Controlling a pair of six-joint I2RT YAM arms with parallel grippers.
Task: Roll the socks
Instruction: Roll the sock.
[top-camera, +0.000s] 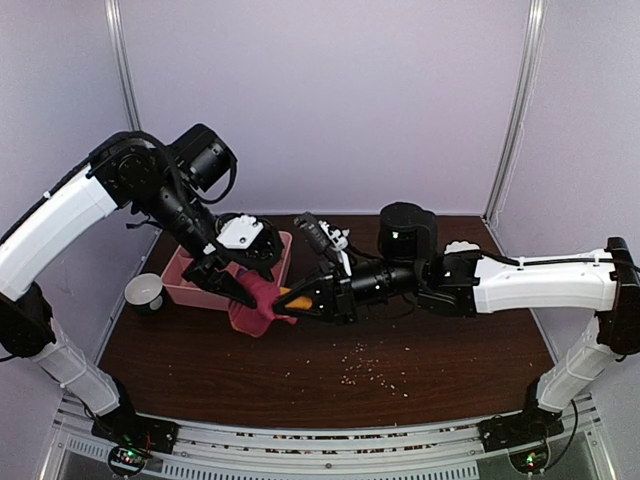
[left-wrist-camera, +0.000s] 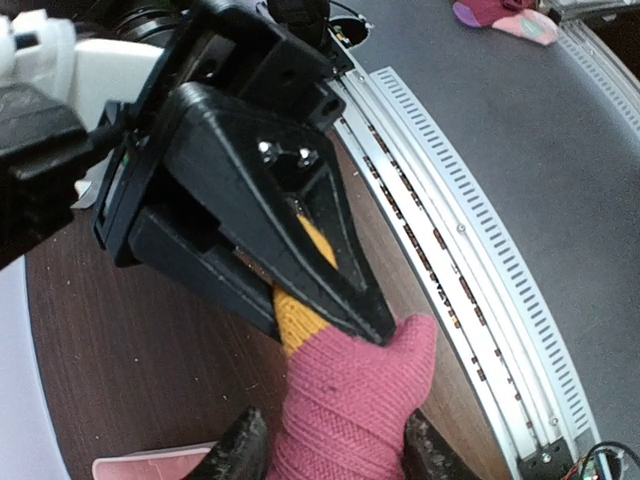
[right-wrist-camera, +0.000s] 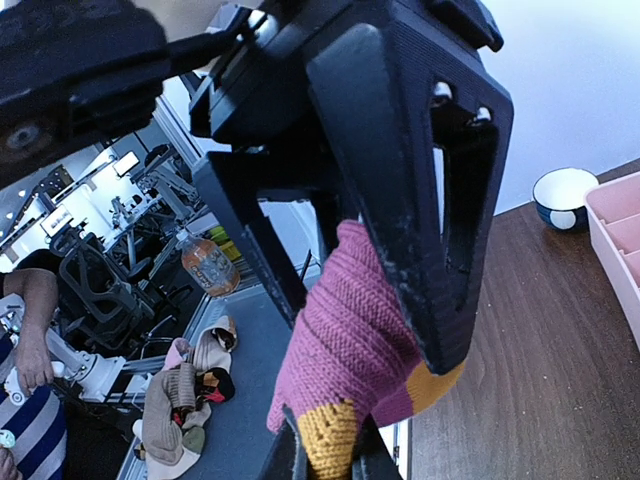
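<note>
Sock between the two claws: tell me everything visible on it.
The sock is ribbed knit, dark pink-red with an orange band. It is bunched up and spans both claws, apparently lifted off the table by the pink tray. The right claw pinches the orange end. The left claw is part open around the red end, with a finger on each side. No black end shows. I can't tell whether it is one sock or two.

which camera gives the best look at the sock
Right wrist: the sock fills the centre, knit and orange band clear. Left wrist shows it close too, partly behind the right claw. The top view shows only a small red lump.
</note>
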